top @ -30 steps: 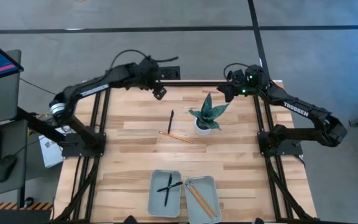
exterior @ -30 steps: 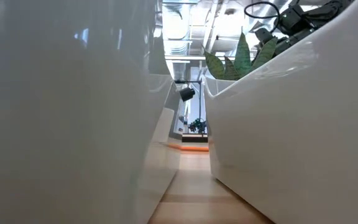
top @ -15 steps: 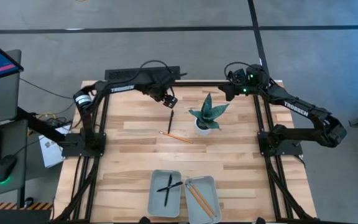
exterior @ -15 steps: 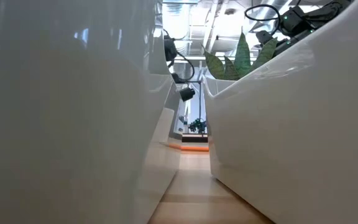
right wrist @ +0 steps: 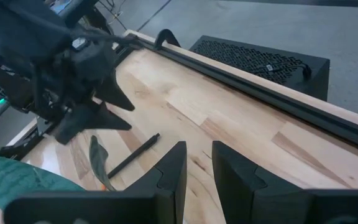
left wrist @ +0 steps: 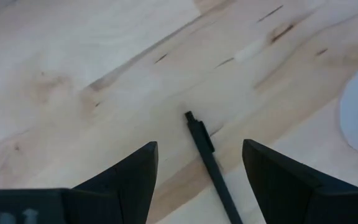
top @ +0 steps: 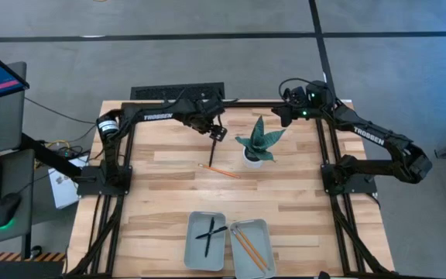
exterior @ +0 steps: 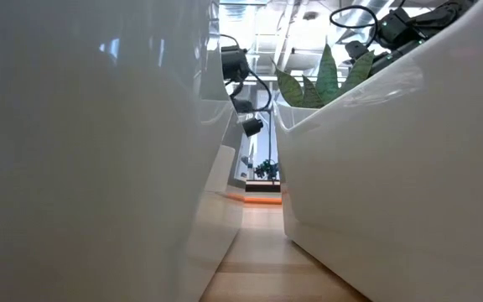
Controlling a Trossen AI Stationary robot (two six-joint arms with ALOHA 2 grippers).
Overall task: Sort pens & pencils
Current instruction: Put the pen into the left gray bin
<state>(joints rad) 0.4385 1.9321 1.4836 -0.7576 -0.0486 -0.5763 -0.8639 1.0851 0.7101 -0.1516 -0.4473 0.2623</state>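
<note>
Left arm has come down over the last second, and the left gripper now hangs right over the far end of the lone black pen on the table, fingers spread wide either side of it, holding nothing. Means the grasp on that pen is probably next; it just needs to drop and close. Pen sits mid-table, just left of the potted plant, and in the high view the gripper hides only its far end. Right gripper is parked at the far-right corner, unchanged, fingers only a narrow gap apart and empty. Counts: pens, one loose on the table plus two crossed in the left tray at the near edge, so three. Pencils: one loose pencil lying near the pen, slightly nearer the trays, plus what looks like two in the right tray, though they lie side by side and small, so that count is a best guess. Two trays, one plant. Left to sort: one pen, one pencil. Low view is blocked by the tray walls.
</note>
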